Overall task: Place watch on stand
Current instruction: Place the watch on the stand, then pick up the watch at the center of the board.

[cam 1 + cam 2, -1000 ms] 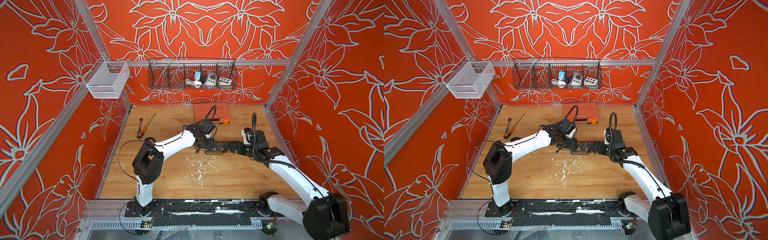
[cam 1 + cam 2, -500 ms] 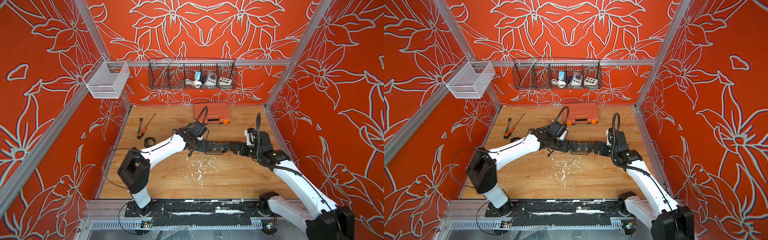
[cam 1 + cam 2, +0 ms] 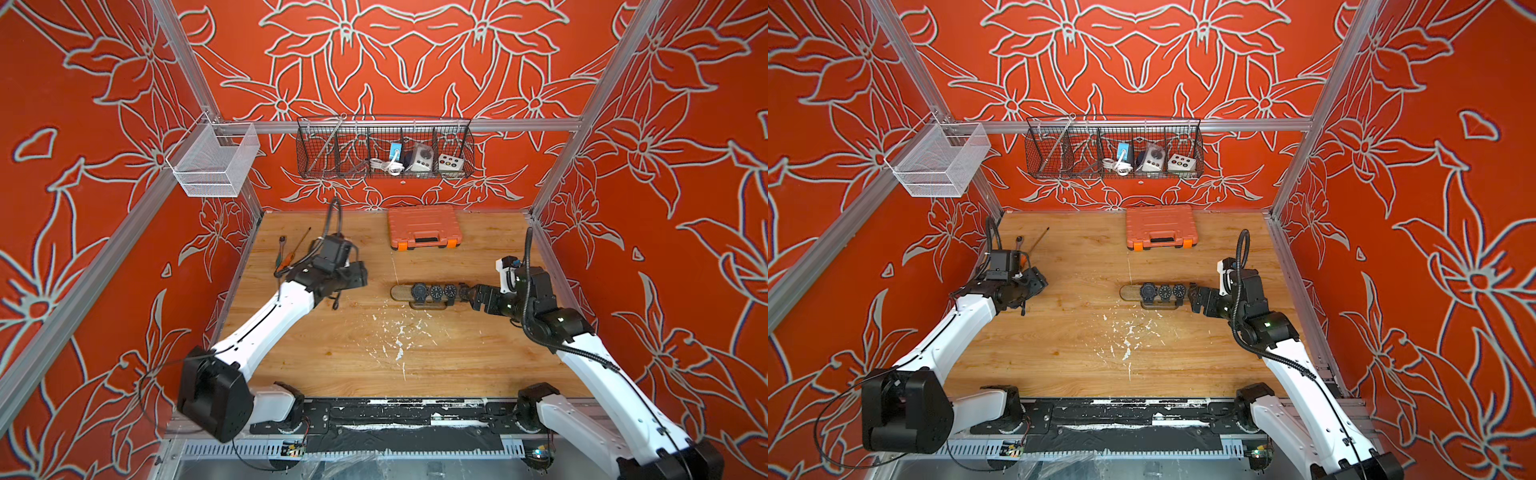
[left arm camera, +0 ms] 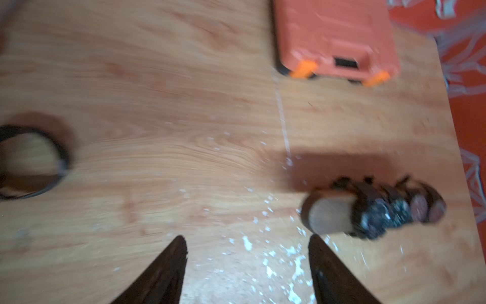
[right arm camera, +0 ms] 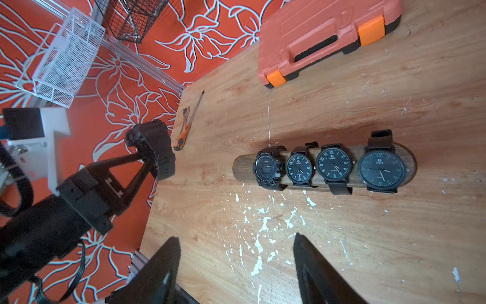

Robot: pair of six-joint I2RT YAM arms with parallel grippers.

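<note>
The dark wooden stand (image 3: 400, 293) (image 5: 243, 168) lies across the middle of the table with several black watches (image 3: 419, 291) (image 5: 334, 164) strapped round it. My right gripper (image 3: 467, 291) (image 5: 235, 238) is at the stand's right end, open and empty. My left gripper (image 3: 360, 276) (image 4: 247, 239) hovers left of the stand, apart from it, open with nothing between its fingers. In the blurred left wrist view the stand's end (image 4: 328, 213) shows, and a black looped strap (image 4: 34, 160), seemingly a watch, lies on the table. That loop is hidden in both top views.
An orange tool case (image 3: 424, 226) sits at the back. A screwdriver (image 3: 291, 253) and small wrench (image 3: 280, 249) lie at the back left. A black wire basket (image 3: 384, 147) and a white mesh basket (image 3: 212, 160) hang on the walls. White flecks mark the wood.
My left gripper has drawn away from the stand's left end toward the left and opened wider. The right gripper stays open and has shifted slightly right.
</note>
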